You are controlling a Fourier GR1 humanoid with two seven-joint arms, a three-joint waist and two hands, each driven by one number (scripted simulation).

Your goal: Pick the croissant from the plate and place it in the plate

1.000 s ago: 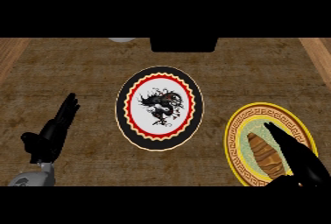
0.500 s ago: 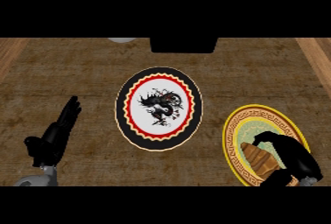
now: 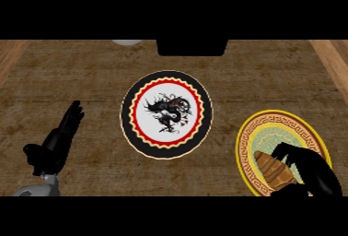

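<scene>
Brown wooden surface under everything, with the dragon plate dead center as my target. Right of it sits the yellow plate, croissant still lying on it. My right hand is arched over the pastry, fingers curling down beside it, not closed round it yet I think. Worry: fingers land on one end and it skids off. Left hand rests open, left of the dragon plate.

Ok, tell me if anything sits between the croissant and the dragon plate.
Nothing visible does. The croissant lies on the yellow plate under the right hand; only bare counter separates it from the dragon plate.
</scene>
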